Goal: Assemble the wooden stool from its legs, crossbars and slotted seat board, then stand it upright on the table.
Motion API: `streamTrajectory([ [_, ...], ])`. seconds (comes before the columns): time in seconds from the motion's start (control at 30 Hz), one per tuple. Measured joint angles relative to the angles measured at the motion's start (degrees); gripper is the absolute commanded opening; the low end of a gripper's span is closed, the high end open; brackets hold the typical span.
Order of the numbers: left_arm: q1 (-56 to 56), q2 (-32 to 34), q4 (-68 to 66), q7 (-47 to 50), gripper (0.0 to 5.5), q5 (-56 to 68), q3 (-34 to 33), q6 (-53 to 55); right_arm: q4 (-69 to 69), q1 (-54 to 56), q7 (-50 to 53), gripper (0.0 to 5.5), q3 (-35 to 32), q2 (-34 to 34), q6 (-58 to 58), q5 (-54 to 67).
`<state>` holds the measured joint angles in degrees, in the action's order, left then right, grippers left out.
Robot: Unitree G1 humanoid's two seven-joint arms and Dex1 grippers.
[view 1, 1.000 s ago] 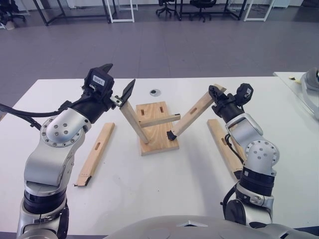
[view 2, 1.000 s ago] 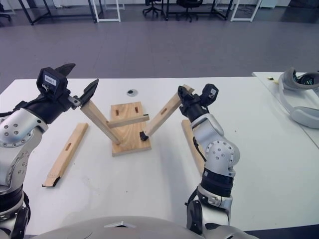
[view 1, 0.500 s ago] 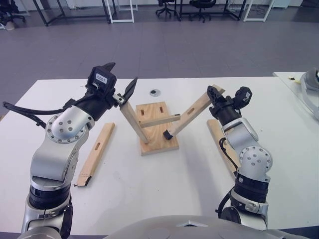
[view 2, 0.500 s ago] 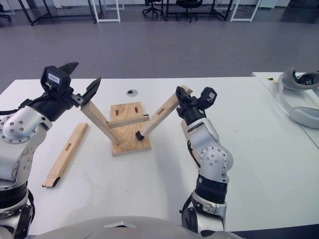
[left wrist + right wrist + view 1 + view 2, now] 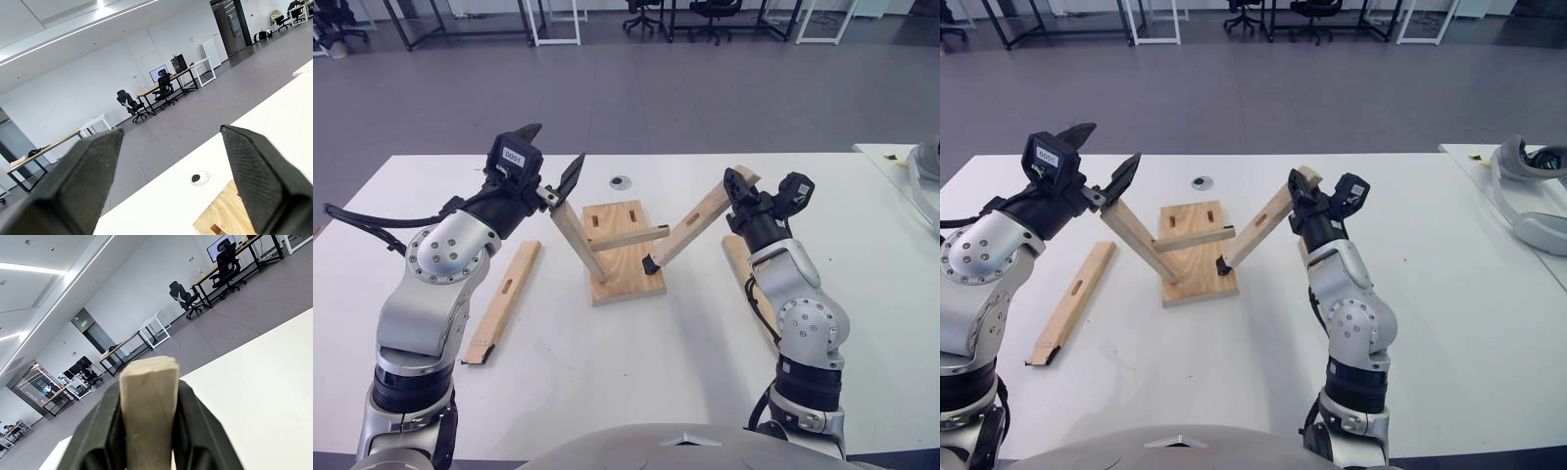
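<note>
Pinching the right leg [image 5: 690,227] at its upper end, the right gripper [image 5: 737,184] is clamped tight. The leg's lower end is seen at the seat board [image 5: 625,257], mid-table. The left gripper [image 5: 554,147] is spread wide above the left leg [image 5: 576,238]. The wood is judged stiff, light and smooth, so end grips are favoured.

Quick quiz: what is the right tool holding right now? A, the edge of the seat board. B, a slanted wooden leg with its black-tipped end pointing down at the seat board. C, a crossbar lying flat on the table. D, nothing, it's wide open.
B: the right tool is shut on the upper end of the leg, which slants down toward the seat board. In the right wrist view its fingers press both sides of the wood.
</note>
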<state>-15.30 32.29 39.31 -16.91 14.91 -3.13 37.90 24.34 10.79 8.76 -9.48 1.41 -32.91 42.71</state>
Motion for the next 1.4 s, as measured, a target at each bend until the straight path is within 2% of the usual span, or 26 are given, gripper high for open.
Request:
streamTrajectory([
  [0.2,0.23,-0.12,-0.14,0.04,3.66,-1.54,0.62,-0.90,0.65,-0.24,0.54,1.01,1.24,-0.88,-0.31,-0.90],
  [0.43,0.35,-1.49,0.05,0.15,3.66,-1.51,0.65,-0.83,0.02,2.22,1.48,1.06,5.80,-3.11,2.15,-9.06],
  [0.57,0.97,-2.47,-1.25,0.44,3.66,-1.57,1.09,1.18,-1.84,3.11,-1.94,1.06,5.97,-6.16,4.98,-12.40],
  [0.83,-0.06,-3.99,-1.55,1.15,3.66,-1.67,2.24,1.73,-3.17,3.59,-6.88,1.05,11.96,-8.12,7.08,-18.00],
  [1.13,-1.55,-4.47,-3.06,1.05,3.66,-2.30,4.55,1.64,-3.68,-0.60,-13.01,1.05,8.40,-7.64,10.95,-15.66],
  [1.4,-1.87,-4.51,-3.45,0.93,3.66,-4.53,7.01,1.60,-3.86,-0.06,-12.99,1.05,10.47,-8.13,10.39,-17.96],
])
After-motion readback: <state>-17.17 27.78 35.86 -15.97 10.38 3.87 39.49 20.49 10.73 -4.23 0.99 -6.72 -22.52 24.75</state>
